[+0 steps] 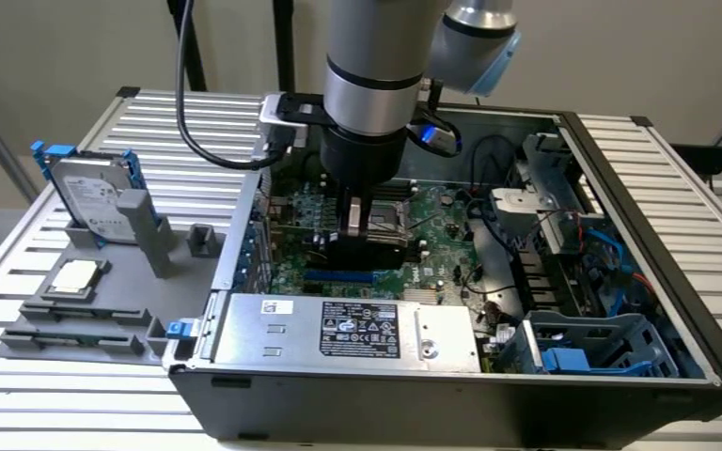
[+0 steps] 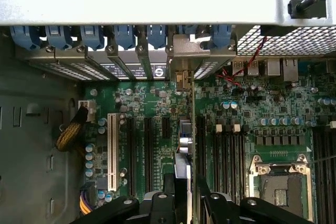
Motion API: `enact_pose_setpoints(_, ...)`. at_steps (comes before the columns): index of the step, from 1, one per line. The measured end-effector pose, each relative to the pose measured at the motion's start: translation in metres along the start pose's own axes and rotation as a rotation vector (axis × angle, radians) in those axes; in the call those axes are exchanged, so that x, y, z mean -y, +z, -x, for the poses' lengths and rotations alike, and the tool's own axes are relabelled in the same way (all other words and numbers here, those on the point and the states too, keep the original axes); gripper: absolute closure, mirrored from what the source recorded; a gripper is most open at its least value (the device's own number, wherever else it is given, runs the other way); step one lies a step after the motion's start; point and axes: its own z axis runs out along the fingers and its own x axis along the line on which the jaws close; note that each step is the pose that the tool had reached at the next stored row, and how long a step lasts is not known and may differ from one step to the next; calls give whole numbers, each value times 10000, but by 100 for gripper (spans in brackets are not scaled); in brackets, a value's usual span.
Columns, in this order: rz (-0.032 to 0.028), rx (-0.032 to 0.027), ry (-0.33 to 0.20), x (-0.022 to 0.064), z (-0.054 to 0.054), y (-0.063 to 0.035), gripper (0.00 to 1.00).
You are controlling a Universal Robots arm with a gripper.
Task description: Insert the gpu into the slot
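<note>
My gripper [image 1: 364, 230] reaches down into the open computer case and is shut on the gpu [image 1: 374, 252], a thin black card held upright over the green motherboard. The slot [image 1: 336, 278], a bright-blue strip, lies just below the card and toward the silver box; part of it shows under the card's lower edge. In the wrist view the gpu [image 2: 184, 140] appears edge-on between the black fingers [image 2: 212, 203], its metal bracket [image 2: 184, 56] lined up with the rear openings. The card covers the slot there.
A silver power-supply box [image 1: 349, 329] lies close in front of the slot. The processor socket [image 2: 281, 182] and black memory slots [image 2: 231, 150] sit beside the card. Blue retaining clips [image 2: 92, 35] line the rear wall. A hard drive [image 1: 91, 197] stands on the outside rack.
</note>
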Motion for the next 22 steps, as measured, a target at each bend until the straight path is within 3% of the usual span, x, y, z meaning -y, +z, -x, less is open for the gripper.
enact_pose_setpoints(22,13,7,44,-25,-14,103,74)
